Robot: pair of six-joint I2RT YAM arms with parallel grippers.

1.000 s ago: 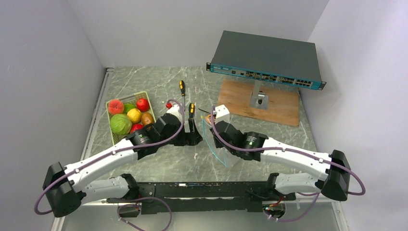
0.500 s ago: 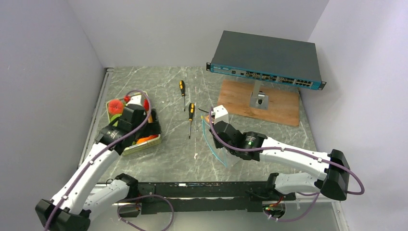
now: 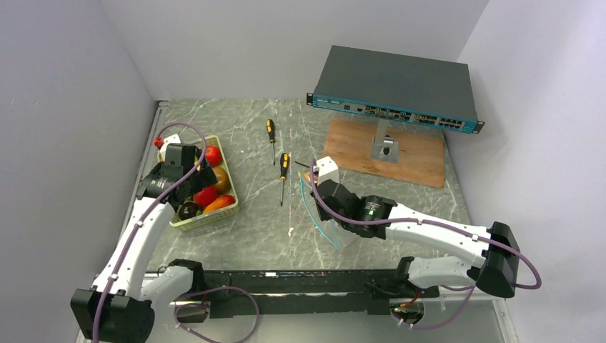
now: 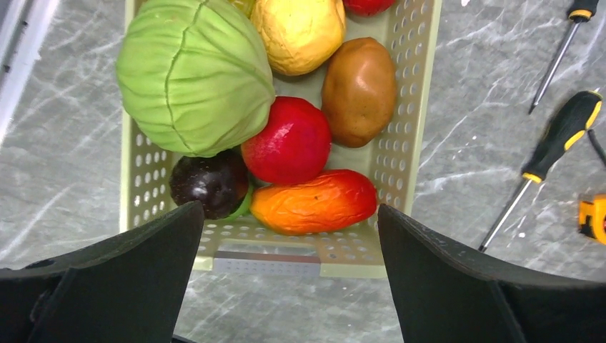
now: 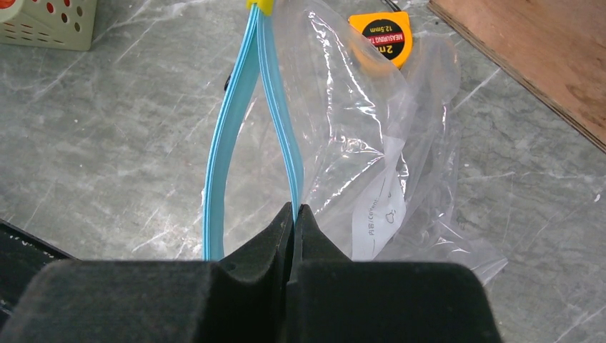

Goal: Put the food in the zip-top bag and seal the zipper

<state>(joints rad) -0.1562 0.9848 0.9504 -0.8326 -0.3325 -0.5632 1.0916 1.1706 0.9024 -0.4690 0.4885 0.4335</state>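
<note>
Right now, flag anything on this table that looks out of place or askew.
Nothing is spilled or damaged. The green tray sits skewed on the table, and a tape measure lies right by the zip-top bag, with two screwdrivers nearby: stray items for this job.

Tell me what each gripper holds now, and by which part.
Right gripper pinches the bag by one side of its blue zipper strip. Left gripper is open above the tray, holding nothing.

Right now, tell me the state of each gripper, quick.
Left gripper: open, empty, above the food in the tray.
Right gripper: shut on the zip-top bag, pinching one side of its zipper.
</note>
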